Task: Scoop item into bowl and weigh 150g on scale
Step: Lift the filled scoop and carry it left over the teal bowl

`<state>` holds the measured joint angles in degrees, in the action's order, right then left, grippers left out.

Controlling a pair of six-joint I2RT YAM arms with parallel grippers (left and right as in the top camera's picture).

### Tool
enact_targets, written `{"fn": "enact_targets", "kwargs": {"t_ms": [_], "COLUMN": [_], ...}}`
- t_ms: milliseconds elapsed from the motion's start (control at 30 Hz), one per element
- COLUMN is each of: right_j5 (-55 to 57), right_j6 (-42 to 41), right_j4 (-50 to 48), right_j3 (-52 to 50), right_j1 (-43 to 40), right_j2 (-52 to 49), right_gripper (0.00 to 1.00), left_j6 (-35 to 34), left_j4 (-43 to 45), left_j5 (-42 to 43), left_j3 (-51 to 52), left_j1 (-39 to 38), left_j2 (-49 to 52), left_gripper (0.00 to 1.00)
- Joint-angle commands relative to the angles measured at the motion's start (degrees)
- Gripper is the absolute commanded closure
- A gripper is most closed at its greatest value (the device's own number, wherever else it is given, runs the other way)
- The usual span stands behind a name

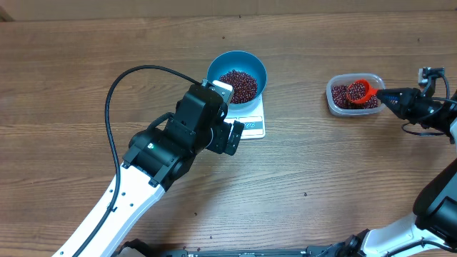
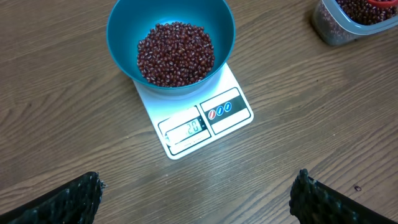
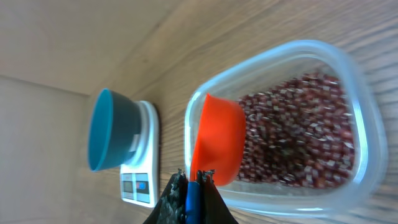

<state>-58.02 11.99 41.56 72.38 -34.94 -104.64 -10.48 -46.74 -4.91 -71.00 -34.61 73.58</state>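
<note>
**Student:** Fig. 1, hazards. What can go wrong from this position?

**Tutor:** 3 risks, judged from the layout.
- (a) The right end effector [image 3: 193,186] is clenched on the handle of the orange scoop [image 1: 359,90]. It has open bench [image 1: 307,178] to cross between the clear container [image 1: 333,104] at right and the bowl [image 1: 258,66] at centre. A tilt or jerk on the way would scatter beans.
- (b) A full scoop tipped in at once could overshoot 150 g. The digits on the display [image 2: 186,129] are too blurred to read, so the margin is unknown.
- (c) The left end effector [image 2: 199,202] is released, its jaws spread wide and grasping nothing. It hovers just near-left of the scale [image 2: 158,102], and any contact with the platform or the bowl would falsify the reading.

**Student:** And the material being weighed?

**Tutor:** The beans [image 2: 176,53] are small, oval, dark maroon and loose. They look dry and would likely roll if dropped. 1 pile covers the bottom of the sky-blue bowl, which sits on the far part of the white scale, with the display on the near edge. A 2nd mass lies in the container, well apart to the right. The scoop sits in that container and appears to be loaded.
</note>
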Motion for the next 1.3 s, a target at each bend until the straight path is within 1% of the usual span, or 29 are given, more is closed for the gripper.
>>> {"fn": "enact_targets", "kwargs": {"t_ms": [0, 67, 200, 533, 733, 867, 1033, 1167, 1267], "right_j5": [-8.00, -10.64, -11.82, -21.75, -22.69, -23.10, -23.10, -23.10, -23.10], "right_j6": [-0.22, -0.22, -0.22, -0.22, -0.26, -3.26, -3.23, -3.54, -6.69], "right_j4": [0.00, 0.39, 0.87, 2.36, 2.78, 2.45, 2.40, 0.83, -1.84], "right_j3": [-0.02, -0.02, -0.02, -0.02, -0.02, 0.00, -0.02, -0.02, -0.02], "right_j1": [-0.17, -0.17, -0.17, 1.03, 6.73, 11.78, 17.33, 21.53, 24.28], "right_j2": [-0.39, -0.39, -0.39, -0.39, -0.39, -0.39, -0.39, -0.39, -0.39], "right_gripper": [0.96, 0.96, 0.96, 0.96, 0.96, 0.96, 0.96, 0.96, 0.96], "left_j6": [0.20, 0.20, 0.20, 0.20, 0.20, 0.20, 0.20, 0.20, 0.20], "left_j4": [0.22, 0.22, 0.22, 0.22, 0.22, 0.22, 0.22, 0.22, 0.22], "left_j5": [0.46, 0.46, 0.46, 0.46, 0.46, 0.46, 0.46, 0.46, 0.46], "left_j3": [-0.09, -0.09, -0.09, -0.09, -0.09, -0.09, -0.09, -0.09, -0.09], "left_j1": [0.09, 0.09, 0.09, 0.09, 0.09, 0.09, 0.09, 0.09, 0.09], "left_j2": [0.31, 0.31, 0.31, 0.31, 0.31, 0.31, 0.31, 0.31, 0.31], "left_gripper": [0.00, 0.00, 0.00, 0.01, 0.00, 0.00, 0.01, 0.00, 0.00]}}
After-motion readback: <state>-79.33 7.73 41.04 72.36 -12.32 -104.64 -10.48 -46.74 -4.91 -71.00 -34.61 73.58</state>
